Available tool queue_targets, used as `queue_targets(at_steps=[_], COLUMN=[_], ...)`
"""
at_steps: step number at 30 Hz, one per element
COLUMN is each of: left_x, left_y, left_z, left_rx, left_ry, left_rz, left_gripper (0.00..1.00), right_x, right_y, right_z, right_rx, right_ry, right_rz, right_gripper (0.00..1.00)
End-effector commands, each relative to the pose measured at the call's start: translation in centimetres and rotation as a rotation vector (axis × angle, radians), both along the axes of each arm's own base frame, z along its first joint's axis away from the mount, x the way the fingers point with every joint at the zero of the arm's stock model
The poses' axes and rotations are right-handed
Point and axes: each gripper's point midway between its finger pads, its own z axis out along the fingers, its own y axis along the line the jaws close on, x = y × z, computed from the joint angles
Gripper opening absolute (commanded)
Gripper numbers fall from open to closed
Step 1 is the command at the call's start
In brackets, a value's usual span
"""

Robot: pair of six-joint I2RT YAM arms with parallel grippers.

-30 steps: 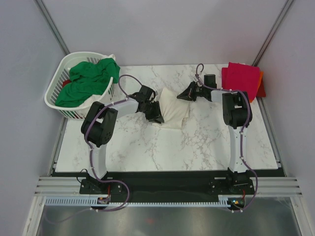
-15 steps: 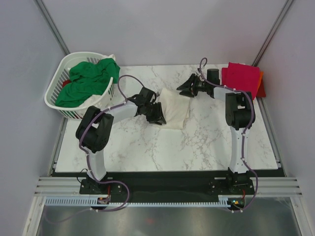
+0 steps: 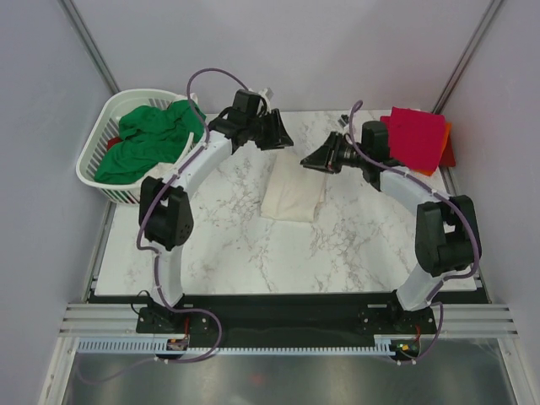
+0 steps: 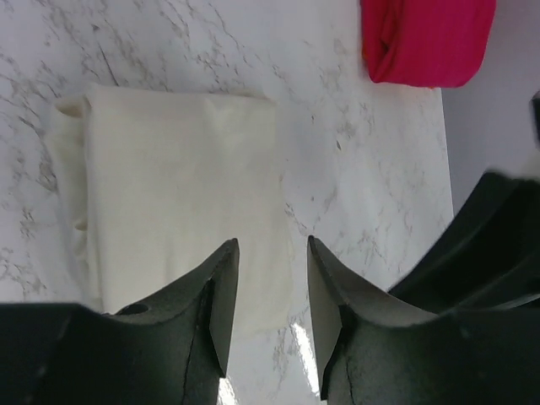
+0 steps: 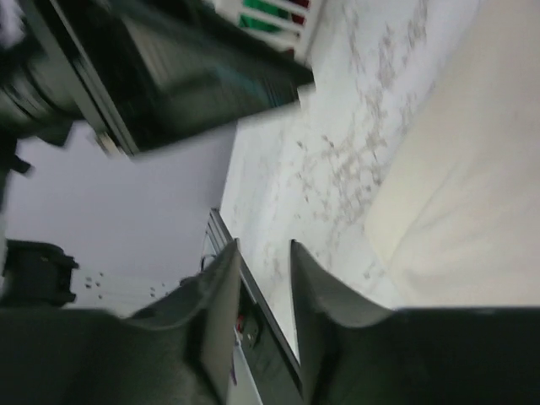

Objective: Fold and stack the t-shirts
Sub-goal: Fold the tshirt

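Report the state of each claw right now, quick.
Left claw: open, holding nothing.
Right claw: open with a narrow gap, holding nothing.

The left arm [image 3: 181, 181] rises from its base at lower left of the top view, elbow at mid left, forearm angled to upper centre. The left gripper [image 3: 278, 135] points right and downward, jaws narrowly parted, nothing between the fingers [image 4: 221, 295]. The right arm [image 3: 422, 202] bends up from lower right, forearm running left toward centre. The right gripper [image 3: 310, 159] points left, jaws slightly apart, empty; its wrist view is blurred.
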Motion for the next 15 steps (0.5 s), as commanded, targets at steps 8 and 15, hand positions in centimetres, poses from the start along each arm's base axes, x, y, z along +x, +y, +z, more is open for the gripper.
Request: queue_targets(at_steps=[8, 15], left_x=[4.4, 4.6], left_y=[-1.1, -1.6], left_z=[-5.5, -9.1], left_rx=[0.051, 0.063], left_ry=[0.049, 0.112], left_rz=[-0.009, -0.018], left_gripper=[0.41, 0.4], right_x=[-5.3, -6.3], right_y=[1.8, 1.5], right_z=[-8.4, -13.4], right_rx=[-0.11, -0.172], right_ry=[0.16, 0.229], right_rz=[0.031, 0.047], right_gripper=[0.08, 0.04])
